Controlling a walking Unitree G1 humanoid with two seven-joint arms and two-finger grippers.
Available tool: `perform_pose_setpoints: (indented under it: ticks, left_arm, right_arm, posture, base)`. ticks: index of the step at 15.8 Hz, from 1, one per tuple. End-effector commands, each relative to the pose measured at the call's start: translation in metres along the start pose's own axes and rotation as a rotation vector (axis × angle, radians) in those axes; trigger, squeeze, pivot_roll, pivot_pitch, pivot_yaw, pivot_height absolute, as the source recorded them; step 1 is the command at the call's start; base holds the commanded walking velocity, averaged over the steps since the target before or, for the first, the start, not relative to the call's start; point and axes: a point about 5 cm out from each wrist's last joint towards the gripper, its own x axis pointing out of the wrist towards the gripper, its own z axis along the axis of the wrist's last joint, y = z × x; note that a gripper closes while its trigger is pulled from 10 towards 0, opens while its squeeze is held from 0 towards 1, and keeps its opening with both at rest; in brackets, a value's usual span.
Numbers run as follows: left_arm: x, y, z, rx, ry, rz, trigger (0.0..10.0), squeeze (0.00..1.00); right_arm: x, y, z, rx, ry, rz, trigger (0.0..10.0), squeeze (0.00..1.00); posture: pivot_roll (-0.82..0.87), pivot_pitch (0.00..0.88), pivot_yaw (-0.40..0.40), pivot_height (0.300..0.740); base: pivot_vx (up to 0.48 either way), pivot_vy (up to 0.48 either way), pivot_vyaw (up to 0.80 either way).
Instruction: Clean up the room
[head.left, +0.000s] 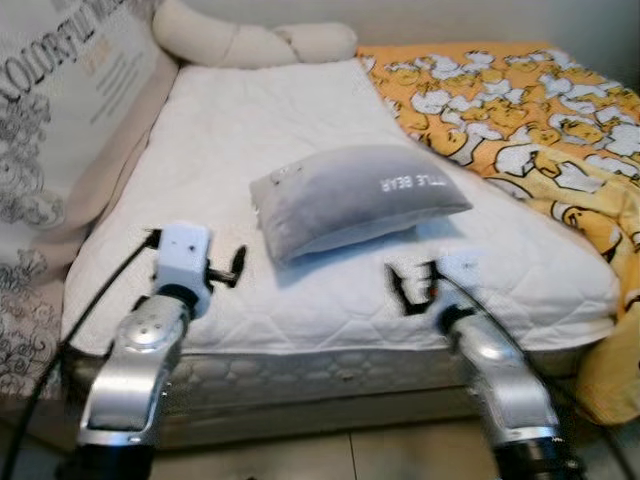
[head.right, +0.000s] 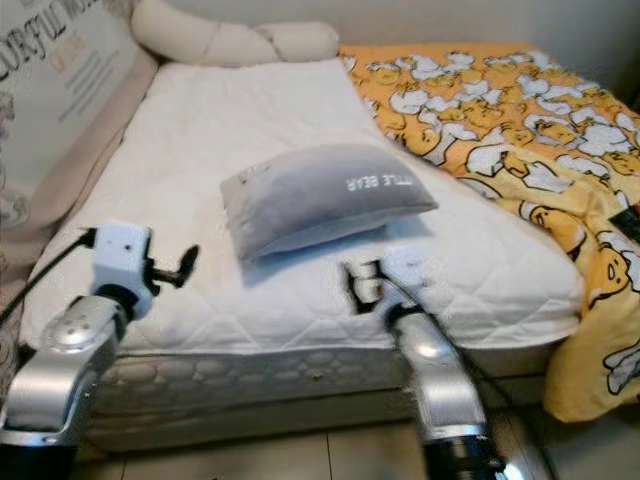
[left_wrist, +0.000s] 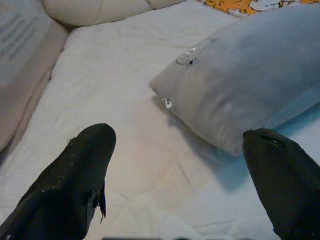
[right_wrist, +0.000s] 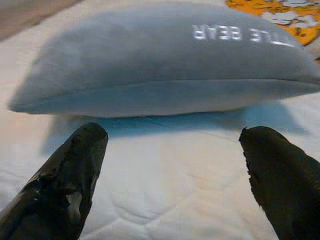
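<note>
A grey pillow (head.left: 355, 195), printed with white lettering, is seen lying flat mid-mattress (head.left: 250, 120). A yellow duck-print blanket (head.left: 520, 110) is bunched along the mattress's right side; a cream bolster (head.left: 250, 40) lies at the head. Left gripper (left_wrist: 185, 165) and right gripper (right_wrist: 170, 165) are held wide open, empty, just short of the pillow.

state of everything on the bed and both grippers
grey pillow: lying flat mid-mattress, printed side up
duck blanket: rumpled, pushed to the right side, draping off the edge
mattress: mostly bare
long cream cushion: at the head end
left gripper: open, empty, near the pillow
right gripper: open, empty, facing the pillow
</note>
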Motion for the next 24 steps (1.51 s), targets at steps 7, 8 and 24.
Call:
perform_pose_setpoints:
  ticks: [7,8,24]
  left_arm:
    - [0.0026,-0.0037,0.0052,-0.003,-0.019,-0.009,10.0,0.0]
    - [0.0026,-0.0038,0.0051,-0.003,-0.019,-0.01,10.0,0.0]
    - [0.0035,-0.0055,0.0058,-0.008,-0.027,-0.021,10.0,0.0]
  right_arm:
    - [-0.0007,-0.0064,0.0045,-0.028,-0.013,-0.004,10.0,0.0]
    - [-0.0007,-0.0061,0.0044,-0.03,-0.013,-0.002,10.0,0.0]
    - [0.0004,-0.0062,0.0045,-0.027,-0.015,-0.002,10.0,0.0]
  posture:
    - [-0.02,0.0,0.016,0.74]
    - [-0.02,0.0,0.016,0.74]
    - [-0.02,0.0,0.015,0.74]
  base:
    - [0.26,0.0,0.0]
    - [0.266,0.0,0.0]
    - [0.318,0.0,0.0]
